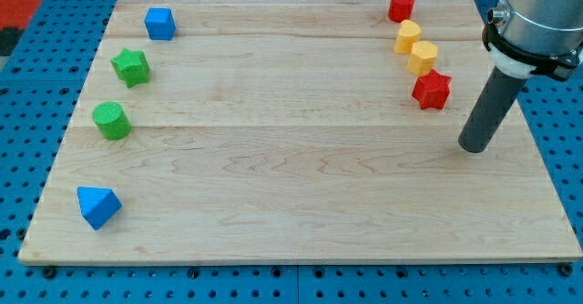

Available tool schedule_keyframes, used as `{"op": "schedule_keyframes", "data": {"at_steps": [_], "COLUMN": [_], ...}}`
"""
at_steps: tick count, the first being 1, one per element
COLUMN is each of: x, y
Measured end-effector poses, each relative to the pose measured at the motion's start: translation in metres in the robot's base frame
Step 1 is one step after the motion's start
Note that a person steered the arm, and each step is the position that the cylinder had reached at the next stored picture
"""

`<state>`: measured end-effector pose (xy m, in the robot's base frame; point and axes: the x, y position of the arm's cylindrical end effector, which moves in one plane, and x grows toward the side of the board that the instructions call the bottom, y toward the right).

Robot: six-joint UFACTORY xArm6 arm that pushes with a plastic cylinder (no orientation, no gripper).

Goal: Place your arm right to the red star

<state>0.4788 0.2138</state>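
Note:
The red star [432,90] lies on the wooden board [291,186] near the view's right, just below two yellow blocks. My tip [474,146] rests on the board to the right of the red star and somewhat lower in the view, apart from it with a clear gap. The dark rod rises from the tip toward the view's top right corner.
A yellow block [407,37] and a second yellow block [423,57] sit above the star, with a red cylinder [401,5] at the top. At the view's left are a blue cube [159,23], a green star [131,67], a green cylinder [112,120] and a blue triangle [97,206].

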Motion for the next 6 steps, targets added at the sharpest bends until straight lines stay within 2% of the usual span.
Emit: {"op": "schedule_keyframes", "data": {"at_steps": [6], "x": [-0.0003], "y": [-0.0037]}}
